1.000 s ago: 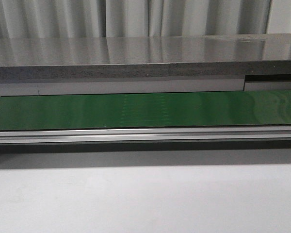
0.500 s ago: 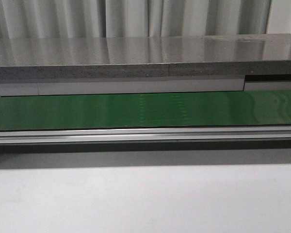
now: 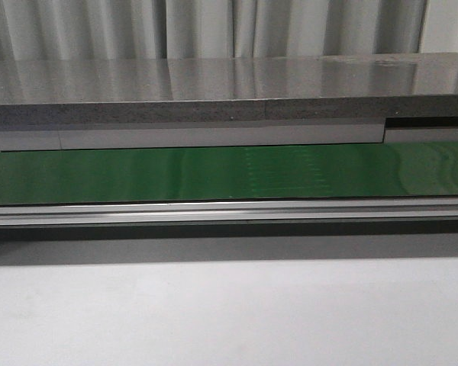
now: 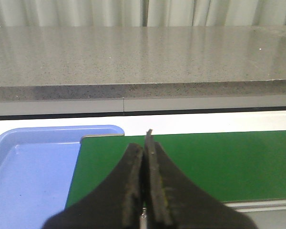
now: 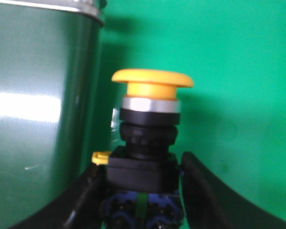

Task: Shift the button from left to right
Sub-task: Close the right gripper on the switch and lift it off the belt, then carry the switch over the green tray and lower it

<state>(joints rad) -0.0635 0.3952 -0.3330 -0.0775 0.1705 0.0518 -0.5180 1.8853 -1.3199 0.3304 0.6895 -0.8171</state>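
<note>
In the right wrist view the button (image 5: 151, 95) stands upright, with a round yellow-orange cap, a silver ring and a black blocky body with a bluish-green base. My right gripper (image 5: 142, 164) is shut on its black body, one finger pressed to each side, over a bright green surface (image 5: 233, 71). In the left wrist view my left gripper (image 4: 144, 143) is shut with nothing between its fingers, above the end of the green belt (image 4: 219, 162). Neither gripper nor the button appears in the front view.
A blue tray (image 4: 28, 176) lies just beyond the belt's end. The green conveyor belt (image 3: 137, 175) runs across the front view behind a metal rail (image 3: 229, 212), with a grey counter (image 3: 214, 84) behind. A dark green glossy panel (image 5: 38, 105) stands beside the button.
In the front view a faint meshed patch on the green belt has drifted to the right. Nothing else there differs.
</note>
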